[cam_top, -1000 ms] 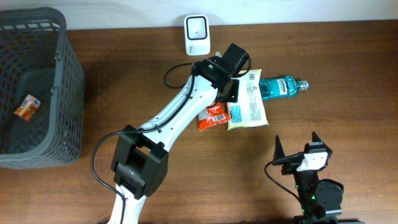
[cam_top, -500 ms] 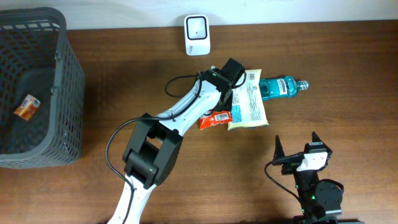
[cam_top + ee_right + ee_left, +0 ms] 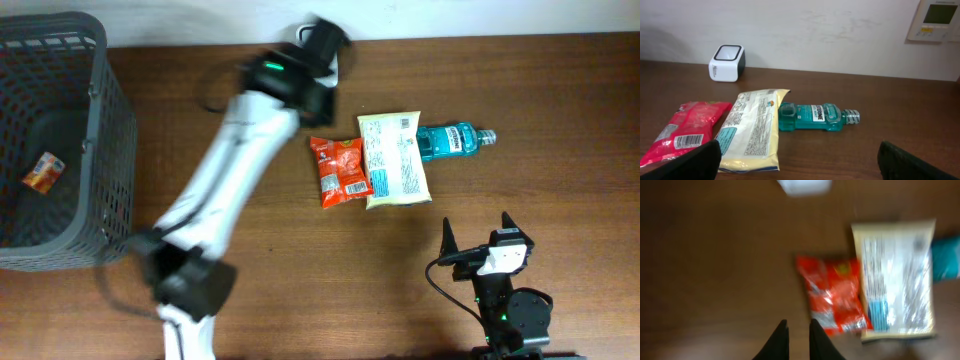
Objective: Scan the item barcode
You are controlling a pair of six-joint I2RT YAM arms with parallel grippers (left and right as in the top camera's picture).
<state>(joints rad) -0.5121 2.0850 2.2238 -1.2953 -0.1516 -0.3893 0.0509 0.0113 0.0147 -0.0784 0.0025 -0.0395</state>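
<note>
A dark mesh basket (small orange packet inside) stands at the table's left end.

The left arm shows blurred, stretched out long and away from its base. The left gripper points downward, jaws narrowly apart and empty. The right arm sits folded low, and the right gripper is spread wide and empty.

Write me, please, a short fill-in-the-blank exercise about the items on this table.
The mouthwash bottle lies on its ___.
In the overhead view, the red packet lies immediately ___ of the cream packet.
The right hand is ___, holding nothing.
Missing words: side; left; open.
</note>
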